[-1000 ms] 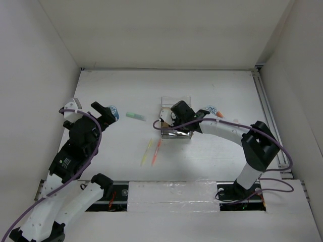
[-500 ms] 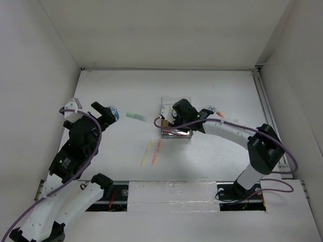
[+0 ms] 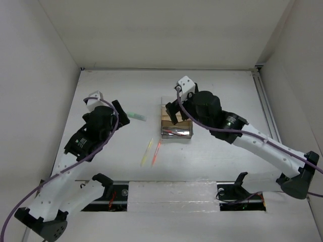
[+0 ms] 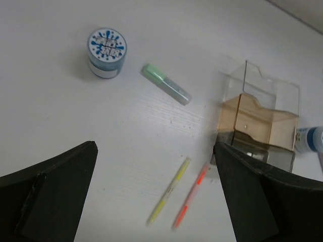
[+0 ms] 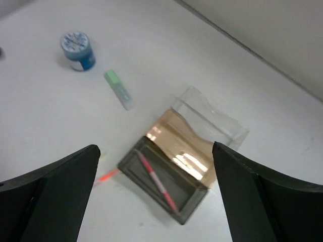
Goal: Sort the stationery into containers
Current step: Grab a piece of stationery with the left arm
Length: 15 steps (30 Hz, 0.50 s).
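The clear organizer [image 3: 186,135] sits mid-table with a red pen [image 5: 157,180] lying slantwise in its dark front compartment. My right gripper [image 5: 155,146] hangs open above it, holding nothing. A yellow pen [image 4: 169,190] and an orange pen [image 4: 191,195] lie side by side in front of the organizer's left end. A green marker [image 4: 165,83] and a blue patterned jar [image 4: 106,52] lie further left. My left gripper [image 4: 155,145] is open and empty left of the two pens. A second blue jar [image 4: 309,139] peeks out beyond the organizer.
White walls close in the table on the left, back and right. A metal rail [image 3: 267,108] runs along the right side. In the top view the arms hide both jars.
My right gripper opened, leaving the red pen in the organizer, and lifted up and back. My left arm swung right and forward, now covering the left jar in the top view.
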Tool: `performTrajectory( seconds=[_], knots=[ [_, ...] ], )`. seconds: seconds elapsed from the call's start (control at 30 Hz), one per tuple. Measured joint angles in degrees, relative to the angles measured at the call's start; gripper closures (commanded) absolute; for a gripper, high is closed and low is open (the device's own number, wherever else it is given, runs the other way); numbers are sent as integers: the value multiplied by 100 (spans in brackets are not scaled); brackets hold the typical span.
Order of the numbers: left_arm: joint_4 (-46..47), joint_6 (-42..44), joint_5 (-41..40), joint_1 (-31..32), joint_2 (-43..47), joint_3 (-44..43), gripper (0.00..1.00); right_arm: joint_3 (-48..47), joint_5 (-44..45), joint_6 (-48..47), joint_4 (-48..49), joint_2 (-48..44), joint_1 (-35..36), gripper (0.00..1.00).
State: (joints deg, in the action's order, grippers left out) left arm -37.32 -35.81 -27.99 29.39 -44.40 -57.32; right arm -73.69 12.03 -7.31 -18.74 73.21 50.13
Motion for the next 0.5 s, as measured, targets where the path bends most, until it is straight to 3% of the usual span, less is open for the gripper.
performTrajectory(
  seconds=[0.13, 0.3, 0.5],
  knots=[
    [-76, 179, 745, 0, -684, -212, 0, -94, 1067, 1526, -188, -142, 431, 0],
    [-199, 525, 1388, 37, -1578, -282, 0, -221, 1298, 2763, -612, -313, 354, 0],
    [-358, 752, 1912, 203, -2573, -282, 9, 883, 1261, 3340, -470, -1987, 358, 0]
  ],
)
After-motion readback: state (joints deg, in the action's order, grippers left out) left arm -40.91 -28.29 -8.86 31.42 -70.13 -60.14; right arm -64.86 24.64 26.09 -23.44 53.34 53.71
